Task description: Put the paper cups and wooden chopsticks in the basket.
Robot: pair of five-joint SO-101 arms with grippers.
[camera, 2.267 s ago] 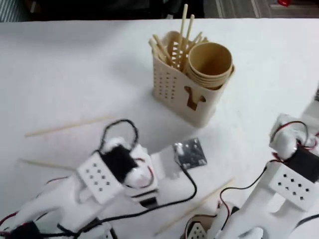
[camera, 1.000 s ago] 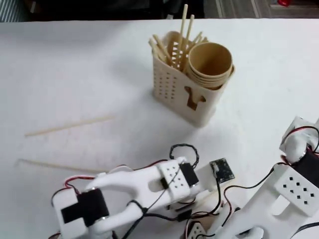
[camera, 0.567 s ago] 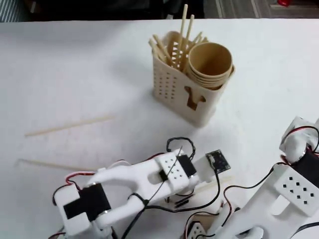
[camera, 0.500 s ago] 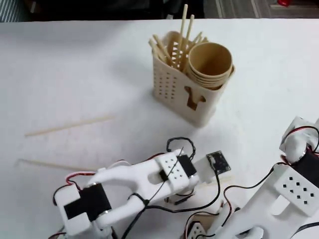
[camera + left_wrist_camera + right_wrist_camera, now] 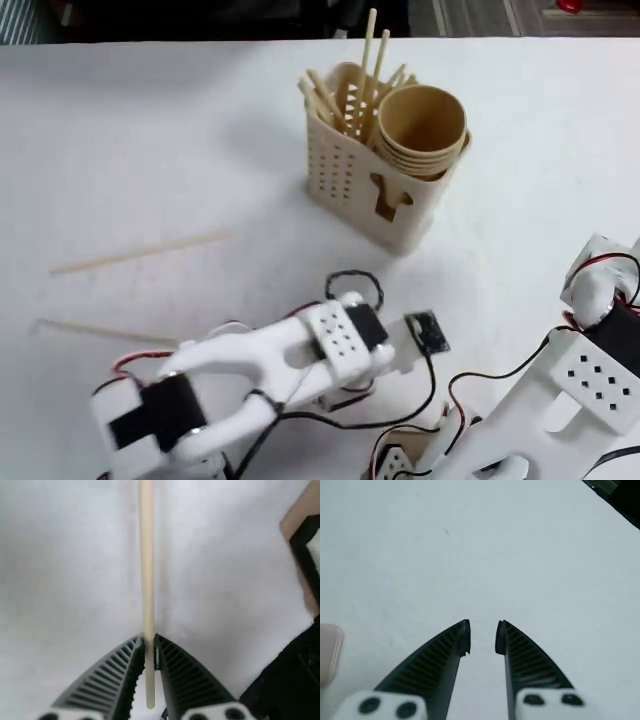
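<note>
The cream perforated basket (image 5: 372, 190) stands at the back middle of the table and holds stacked paper cups (image 5: 421, 125) and several wooden chopsticks (image 5: 358, 85). Two more chopsticks lie on the white table at the left, one (image 5: 140, 252) farther back and one (image 5: 105, 332) nearer. My left arm (image 5: 338, 340) is low over the front middle. In the left wrist view my left gripper (image 5: 150, 642) is shut on a chopstick (image 5: 147, 570) that runs straight out from its tips. My right gripper (image 5: 482, 637) is open a little over bare table, with nothing between its fingers.
My right arm (image 5: 590, 372) rests at the front right corner. Black and red cables (image 5: 400, 415) trail between the two arm bases. The white table (image 5: 180, 140) stretches wide to the left of the basket.
My left arm swung from the front left to the front middle and came down over the chopstick lying there, then shifted slightly left. The right arm drew back a little, then stayed still.
</note>
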